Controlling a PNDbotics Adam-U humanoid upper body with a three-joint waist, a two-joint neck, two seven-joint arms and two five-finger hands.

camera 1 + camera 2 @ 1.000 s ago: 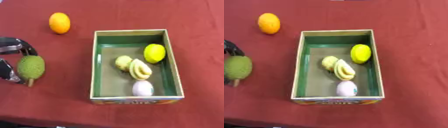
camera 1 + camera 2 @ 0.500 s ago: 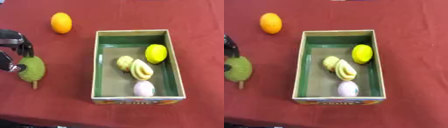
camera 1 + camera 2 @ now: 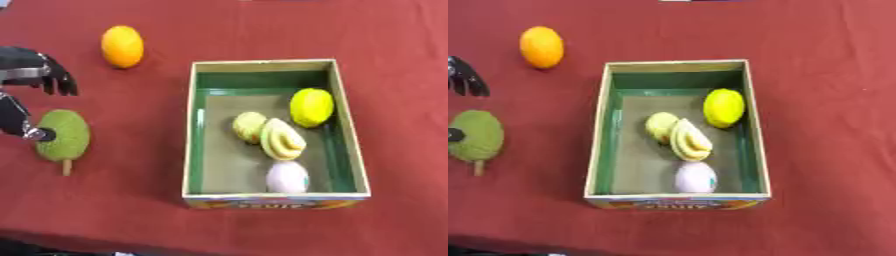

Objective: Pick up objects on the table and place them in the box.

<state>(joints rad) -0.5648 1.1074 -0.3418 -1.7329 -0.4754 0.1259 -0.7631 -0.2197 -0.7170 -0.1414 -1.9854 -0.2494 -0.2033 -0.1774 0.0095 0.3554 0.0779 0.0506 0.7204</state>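
In the left eye view, we look down on a table [image 3: 131,210] covered in dark red cloth. Our left hand [image 3: 35,75] comes in from the left edge, black with a silver band. Its upper fingers [image 3: 59,82] point downward and stand apart from the fruit below, while a lower part of the hand, dark with a small silver tip, touches the left side of a bumpy green fruit [image 3: 65,134]. The fingers are spread, not wrapped around the fruit, so we read the hand as released. The green fruit lies on the cloth, its short pale stem pointing toward the near edge. Beyond the hand, an orange fruit [image 3: 122,46] rests on the cloth, well apart from the green one. To the right sits a rectangular box [image 3: 196,150] with green inner walls. Inside it lie a yellow-green round fruit [image 3: 311,106] at the right wall, a small pale yellow fruit [image 3: 248,126] touching a striped yellow piece [image 3: 282,140], and a pale pinkish egg shape [image 3: 287,177] at the near end.

In the right eye view, only dark fingertips show at the left edge, above the green fruit, with a small dark tip touching its left side. Our right hand shows in neither view.
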